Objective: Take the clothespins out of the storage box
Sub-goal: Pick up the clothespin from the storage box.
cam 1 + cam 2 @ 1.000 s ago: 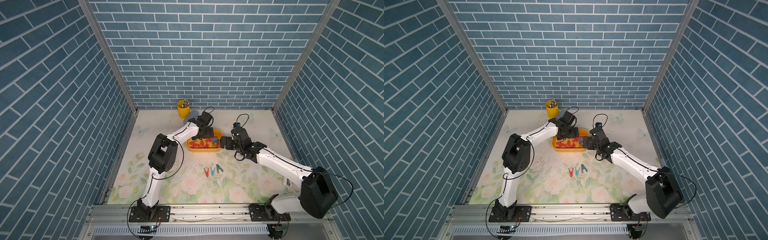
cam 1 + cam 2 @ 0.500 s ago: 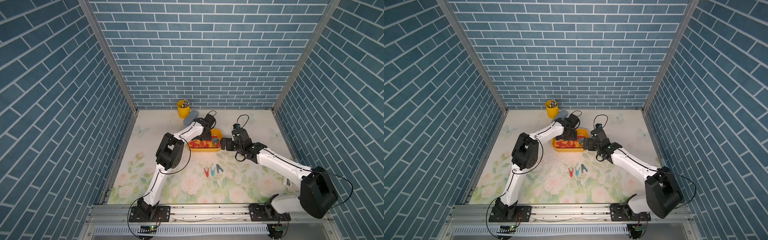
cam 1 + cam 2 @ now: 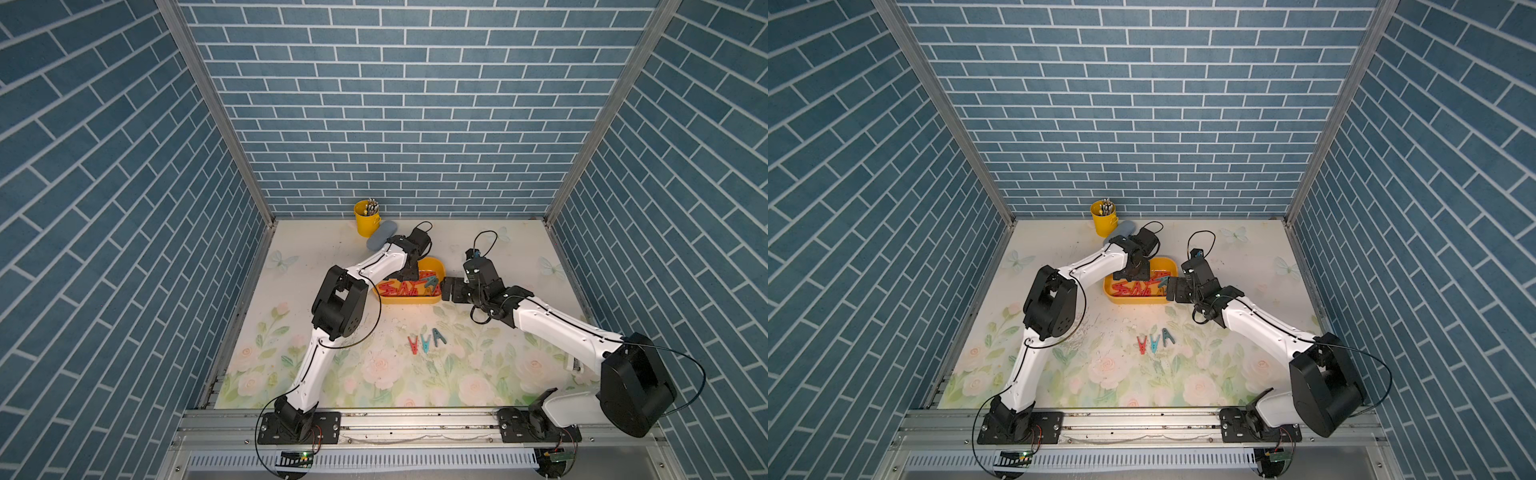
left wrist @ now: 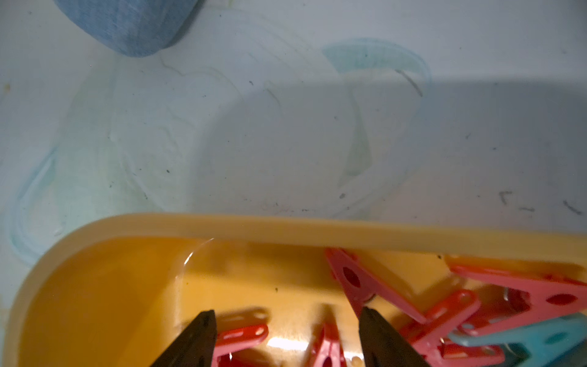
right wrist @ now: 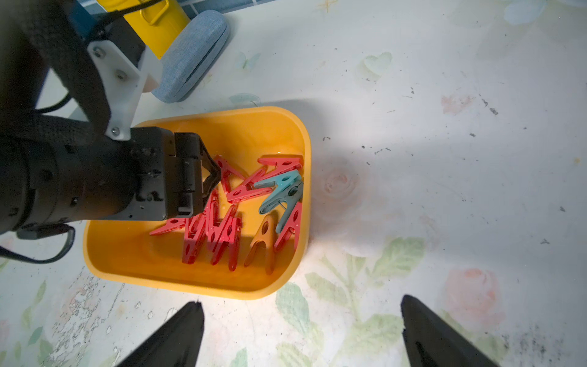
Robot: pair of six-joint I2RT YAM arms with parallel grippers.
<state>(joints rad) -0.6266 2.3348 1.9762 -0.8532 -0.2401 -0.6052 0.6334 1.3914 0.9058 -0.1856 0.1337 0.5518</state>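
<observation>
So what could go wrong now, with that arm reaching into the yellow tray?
The red pegs lie tangled in a pile, so the left tool, open over them, may lift several or drop one. It could also shove the tray; the right tool hangs open beside it, not holding it.

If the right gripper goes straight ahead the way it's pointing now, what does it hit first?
Most likely the outer wall of the storage box, right in front of the open right gripper, though height is hard to judge.
</observation>
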